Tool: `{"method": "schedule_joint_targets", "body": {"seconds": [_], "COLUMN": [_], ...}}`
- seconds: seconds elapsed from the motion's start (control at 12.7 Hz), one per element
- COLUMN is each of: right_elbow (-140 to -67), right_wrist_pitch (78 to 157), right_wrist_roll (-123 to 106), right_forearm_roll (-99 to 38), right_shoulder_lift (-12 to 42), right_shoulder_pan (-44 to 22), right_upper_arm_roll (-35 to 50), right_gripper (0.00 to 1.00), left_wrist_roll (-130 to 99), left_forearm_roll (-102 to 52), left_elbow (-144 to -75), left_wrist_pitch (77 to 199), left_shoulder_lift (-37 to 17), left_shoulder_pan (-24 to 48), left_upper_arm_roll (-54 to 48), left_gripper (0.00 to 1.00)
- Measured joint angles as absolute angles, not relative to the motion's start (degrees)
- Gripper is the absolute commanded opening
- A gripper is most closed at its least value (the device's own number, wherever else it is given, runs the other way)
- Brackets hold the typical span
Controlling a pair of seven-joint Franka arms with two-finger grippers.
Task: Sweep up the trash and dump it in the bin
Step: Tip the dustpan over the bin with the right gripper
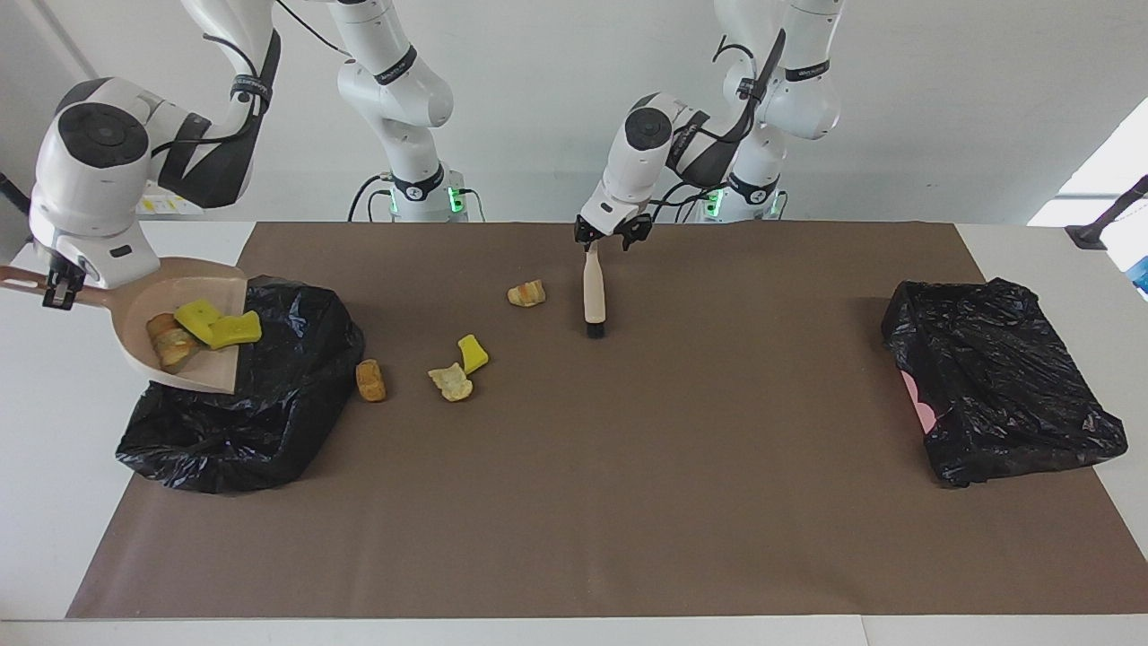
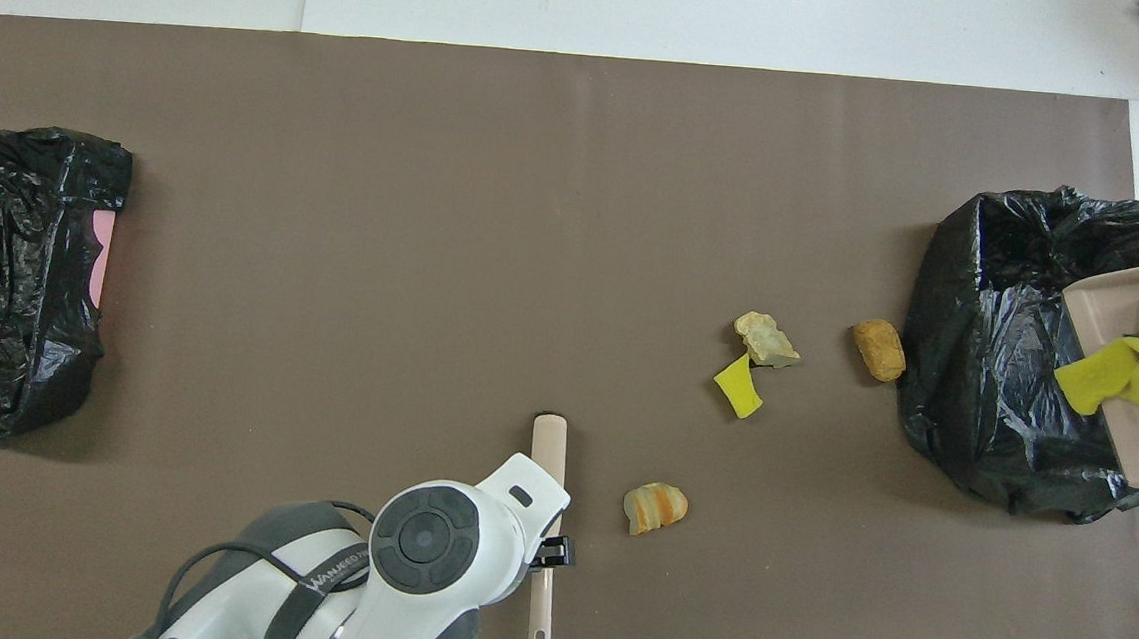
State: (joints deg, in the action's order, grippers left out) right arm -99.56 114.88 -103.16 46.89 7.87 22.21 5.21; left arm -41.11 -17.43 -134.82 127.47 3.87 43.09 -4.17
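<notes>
Read as a clock face on the overhead view, the broad brown paper mat (image 2: 437,200) carried a black bag-lined bin (image 2: 996,389) at 3 o'clock and a crumpled black bag with a pink patch (image 2: 12,270) at 9 o'clock. The job looked under half done: 3 of 7 trash pieces were gathered but not dumped, and 4 lay loose on the mat.

The beige plastic dustpan (image 1: 211,372) hung tipped over the bin's 3 o'clock rim, its handle pinched in the right gripper (image 1: 56,292). In it were 2 bright yellow sponge pieces (image 1: 235,330) and 1 tan-orange crusty lump (image 1: 166,341). What the bin's dark hollow held could not be told. The bag at 9 o'clock showed nothing in it.

The cream-handled brush with black bristles (image 1: 594,292) lay flat at 6 o'clock on the mat. The left gripper (image 1: 613,235) stood over its handle with fingers spread wide, apparently gripping nothing.

Left to sweep were a brown-orange lump (image 2: 878,348) just beside the bin at its 9 o'clock, a pale tan lump (image 2: 767,338) touching a small yellow sponge wedge (image 2: 738,386) at about 4 o'clock on the mat, and an orange-striped lump (image 2: 655,508) at 3 o'clock from the brush
</notes>
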Motion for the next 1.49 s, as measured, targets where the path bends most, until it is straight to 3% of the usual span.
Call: {"method": "schedule_joint_targets", "body": {"seconds": [0.39,0.94,1.18,1.49], "right_elbow": [-101.9,-101.5,-101.1,-101.1], "right_wrist_pitch": [116.6,117.0,117.0,114.4], "right_wrist_roll": [-106.2,-113.2,-112.0,-104.4], "right_forearm_roll": [52.6,53.3,45.3,32.0], "right_shoulder_lift": [6.8,2.5,1.9,2.0], "right_shoulder_pan": [20.3,21.3,21.0,19.6], "right_upper_arm_roll": [5.3,4.8,5.0,5.1], "right_gripper": [0.0,0.0,0.0,0.0], "left_wrist_roll": [-37.8,-15.8,-9.0,-5.0], "left_forearm_roll": [-9.1,-7.8,-5.4,-3.3], "left_elbow": [-131.4,-127.1,-126.4,-116.9], "left_wrist_pitch": [125.8,116.2,115.7,107.6], "left_shoulder_lift": [4.3,7.9,8.4,8.3], "left_shoulder_pan": [31.6,12.4,6.4,2.3], "left_upper_arm_roll": [-3.8,-3.5,-3.5,-3.5], "left_gripper": [1.0,1.0,1.0,1.0]}}
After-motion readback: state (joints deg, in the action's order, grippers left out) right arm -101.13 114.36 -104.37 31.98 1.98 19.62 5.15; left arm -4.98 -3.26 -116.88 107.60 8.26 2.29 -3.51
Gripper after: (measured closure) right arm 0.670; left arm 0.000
